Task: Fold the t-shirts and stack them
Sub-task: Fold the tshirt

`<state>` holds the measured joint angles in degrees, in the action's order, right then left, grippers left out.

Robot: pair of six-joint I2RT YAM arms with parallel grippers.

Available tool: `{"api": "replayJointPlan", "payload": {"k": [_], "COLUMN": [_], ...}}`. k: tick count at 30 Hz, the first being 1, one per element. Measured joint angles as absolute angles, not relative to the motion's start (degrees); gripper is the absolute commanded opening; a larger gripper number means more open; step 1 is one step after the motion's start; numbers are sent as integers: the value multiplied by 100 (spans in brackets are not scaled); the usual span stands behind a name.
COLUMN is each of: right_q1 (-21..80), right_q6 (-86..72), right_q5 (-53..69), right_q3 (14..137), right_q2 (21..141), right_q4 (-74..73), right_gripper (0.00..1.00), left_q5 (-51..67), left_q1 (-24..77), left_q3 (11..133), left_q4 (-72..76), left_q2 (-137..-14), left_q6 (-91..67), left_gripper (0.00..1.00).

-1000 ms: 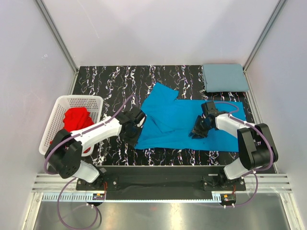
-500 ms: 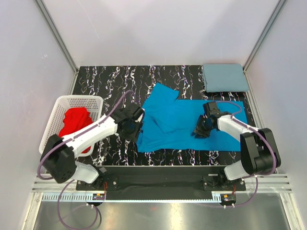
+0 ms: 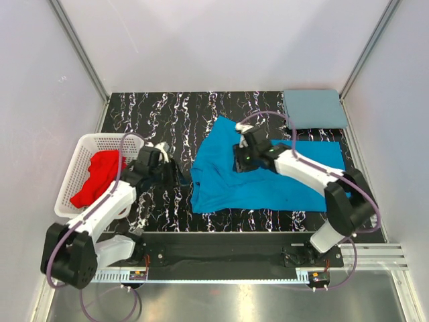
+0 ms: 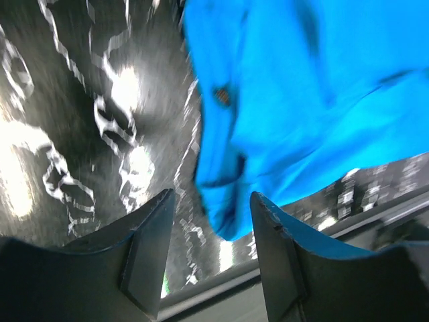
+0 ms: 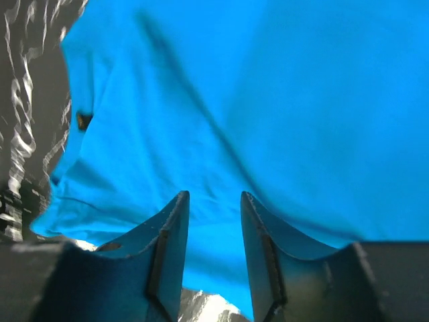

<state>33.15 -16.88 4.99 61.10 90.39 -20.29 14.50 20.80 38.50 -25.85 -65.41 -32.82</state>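
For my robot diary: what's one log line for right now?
left gripper: open, beside bright blue t-shirt | right gripper: open, over it | grey-blue t-shirt: folded | red t-shirt: in basket

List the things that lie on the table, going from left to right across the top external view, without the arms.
white basket holding a red t-shirt → bright blue t-shirt, spread out → grey-blue t-shirt, folded, in the far right corner

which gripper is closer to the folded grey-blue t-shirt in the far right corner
Right. The right gripper hovers over the bright blue t-shirt, short of the folded grey-blue t-shirt; the left gripper is over the black marbled table, past that shirt's left edge.
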Motion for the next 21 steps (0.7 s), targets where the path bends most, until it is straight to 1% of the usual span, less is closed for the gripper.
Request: {"api": "replayJointPlan", "payload": {"k": [4, 8, 14, 16, 17, 19, 20, 21], "right_q1": [3957, 4348, 4595, 4670, 4698, 4729, 4735, 4735], "right_q6": [-1144, -770, -447, -364, -333, -294, -274, -266], "right_q5": [209, -119, -631, -764, -819, -932, -989, -1033], "right_q3": [6335, 6469, 6877, 7011, 7052, 7089, 7091, 7091], "right_q2": [9631, 10189, 10619, 10691, 10718, 10755, 10766, 10772], "right_q4": [-1914, -2010, -2193, -2226, -2224, -2231, -2239, -2246], "right_gripper": [40, 40, 39, 36, 31, 27, 24, 16], "left_q5": [1763, 2161, 2676, 2816, 2860, 2932, 2950, 2965], "left_q1": [1435, 585, 344, 340, 340, 340, 340, 340], "left_q3": [3907, 3929, 3942, 3940, 3940, 3940, 3940, 3938], "left_q4": [-2274, -1931, -1671, -1614, -1597, -1542, -1516, -1505], "left_q2": [-6167, -6167, -6563, -6657, -6665, -6667, -6667, -6667], "left_q6": [-3378, -3479, -3483, -3483, -3481, -3457, -3439, -3428], "left_gripper": [55, 55, 56, 56, 56, 56, 56, 56]}}
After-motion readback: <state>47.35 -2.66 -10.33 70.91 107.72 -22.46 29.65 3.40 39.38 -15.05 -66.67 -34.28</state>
